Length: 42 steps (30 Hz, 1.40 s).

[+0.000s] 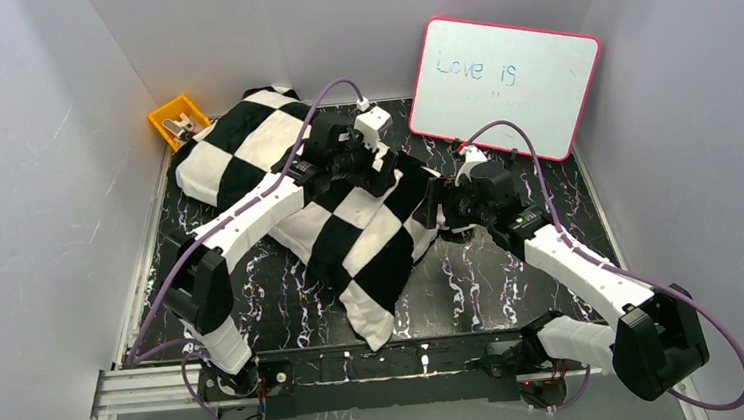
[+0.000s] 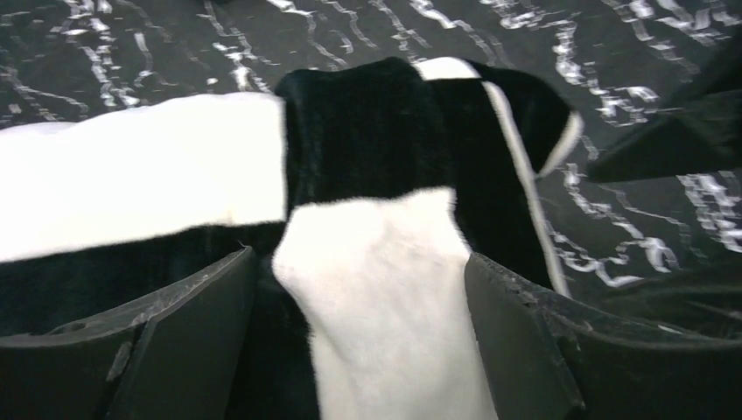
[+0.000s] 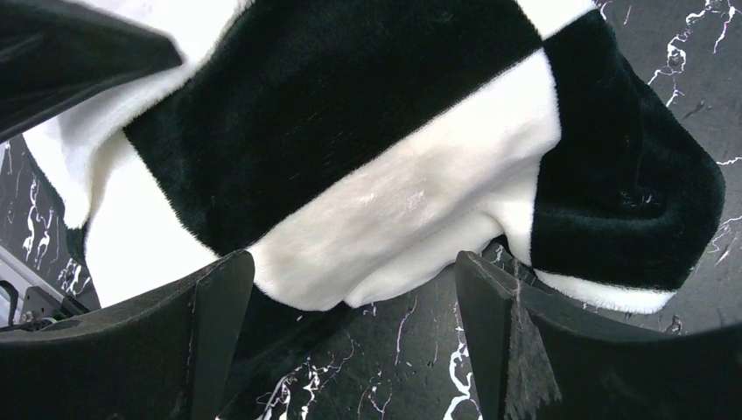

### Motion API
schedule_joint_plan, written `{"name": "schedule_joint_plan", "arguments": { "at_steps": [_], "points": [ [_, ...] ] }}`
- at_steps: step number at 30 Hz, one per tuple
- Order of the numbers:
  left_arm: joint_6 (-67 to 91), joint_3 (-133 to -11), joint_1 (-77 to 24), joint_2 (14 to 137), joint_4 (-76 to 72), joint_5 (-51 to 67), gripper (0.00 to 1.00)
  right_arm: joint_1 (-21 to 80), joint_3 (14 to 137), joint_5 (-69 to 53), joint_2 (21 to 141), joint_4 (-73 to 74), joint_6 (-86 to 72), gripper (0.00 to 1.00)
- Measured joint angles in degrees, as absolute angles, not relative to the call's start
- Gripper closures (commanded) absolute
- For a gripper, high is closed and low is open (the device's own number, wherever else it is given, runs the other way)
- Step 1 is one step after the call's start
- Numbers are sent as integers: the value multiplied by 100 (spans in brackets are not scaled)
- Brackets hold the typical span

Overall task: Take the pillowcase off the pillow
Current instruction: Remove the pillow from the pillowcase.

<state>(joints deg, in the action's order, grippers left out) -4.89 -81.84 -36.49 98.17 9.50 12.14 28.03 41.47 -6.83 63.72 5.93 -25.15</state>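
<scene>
The black-and-white checkered pillowcase (image 1: 350, 232) lies diagonally across the black marbled table (image 1: 494, 281), plump at the back left and flat and floppy toward the front. The pillow is hidden; no plain white cushion shows. My left gripper (image 1: 380, 169) is held well above the table at the pillowcase's middle right part. In the left wrist view the left gripper (image 2: 359, 258) is open wide, with a raised fold of the pillowcase (image 2: 376, 280) filling the gap. My right gripper (image 1: 436, 213) is well above the table at the cover's right edge. The right gripper (image 3: 354, 262) is open, and the hem of the pillowcase (image 3: 350, 114) just reaches its fingertips, with bare table between them.
An orange bin (image 1: 178, 118) stands at the back left corner. A pink-framed whiteboard (image 1: 504, 84) leans against the back wall on the right. Grey walls close in the table on three sides.
</scene>
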Motion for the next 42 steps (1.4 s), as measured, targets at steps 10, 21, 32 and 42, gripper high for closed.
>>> {"name": "schedule_joint_plan", "arguments": {
  "at_steps": [10,21,32,42],
  "points": [
    [-329,-8086,-3566,9445,993,2963,16,2803,4147,-683,6316,622,-2456,7],
    [-421,-7124,-3874,9378,473,1295,18,2803,4145,-685,6213,626,-2399,6],
    [-657,-6820,-3787,8853,84,-493,15,2803,4141,-757,6213,613,-2394,6],
    [-823,-6908,-3677,8945,451,-886,40,2803,4136,-812,6219,589,-2394,6]
  ]
}}
